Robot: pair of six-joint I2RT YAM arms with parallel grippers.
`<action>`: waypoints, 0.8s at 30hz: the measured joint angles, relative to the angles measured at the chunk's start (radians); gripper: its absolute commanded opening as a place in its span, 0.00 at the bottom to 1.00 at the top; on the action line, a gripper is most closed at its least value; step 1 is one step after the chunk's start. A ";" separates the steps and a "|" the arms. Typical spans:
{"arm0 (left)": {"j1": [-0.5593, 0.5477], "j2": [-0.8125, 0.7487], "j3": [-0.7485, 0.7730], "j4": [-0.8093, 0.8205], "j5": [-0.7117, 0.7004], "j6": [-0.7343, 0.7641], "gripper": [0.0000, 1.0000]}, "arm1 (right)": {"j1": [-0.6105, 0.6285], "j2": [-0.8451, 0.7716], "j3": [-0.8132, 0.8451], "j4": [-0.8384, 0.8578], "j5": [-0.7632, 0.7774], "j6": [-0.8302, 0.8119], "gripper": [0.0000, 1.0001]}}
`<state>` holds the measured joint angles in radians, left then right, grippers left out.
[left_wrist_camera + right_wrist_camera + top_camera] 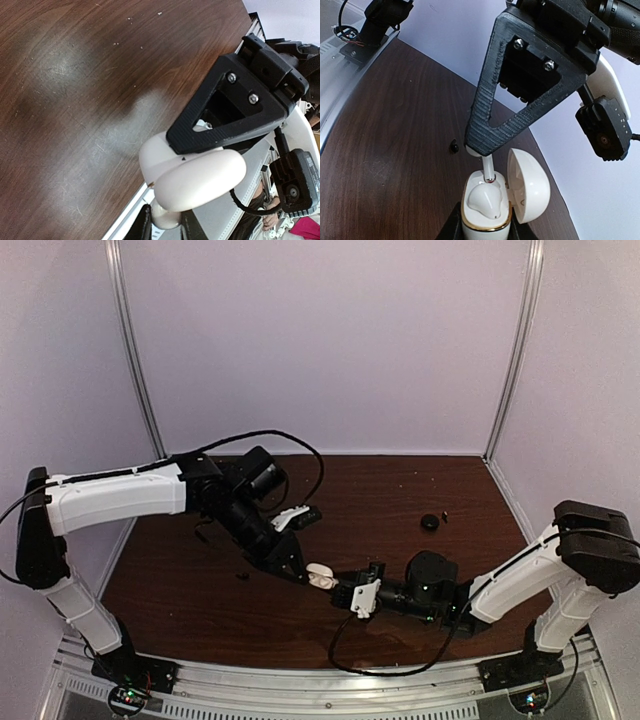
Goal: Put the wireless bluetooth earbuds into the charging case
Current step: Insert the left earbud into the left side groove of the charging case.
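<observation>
White case (485, 234) gripped; black case (430, 522) apart.

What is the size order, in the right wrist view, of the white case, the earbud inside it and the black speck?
1. white case
2. earbud inside it
3. black speck, farther from the camera, so unsure

Charging case (485, 234) base beyond the bottom edge

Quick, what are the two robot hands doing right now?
Left gripper: closed, holding a white earbud.
Right gripper: closed, holding the charging case.
</observation>
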<state>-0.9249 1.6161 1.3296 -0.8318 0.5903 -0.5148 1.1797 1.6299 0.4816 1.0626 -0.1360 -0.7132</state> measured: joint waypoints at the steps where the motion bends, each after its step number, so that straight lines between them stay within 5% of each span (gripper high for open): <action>1: 0.000 0.003 0.007 -0.006 -0.004 -0.002 0.07 | 0.000 0.000 0.000 0.002 0.005 -0.002 0.00; 24: -0.004 0.062 0.074 -0.067 -0.054 -0.056 0.13 | 0.024 0.031 0.010 0.001 0.100 -0.048 0.00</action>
<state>-0.9287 1.6783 1.4033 -0.8986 0.5365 -0.5709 1.2034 1.6604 0.4911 1.0637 -0.0357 -0.7612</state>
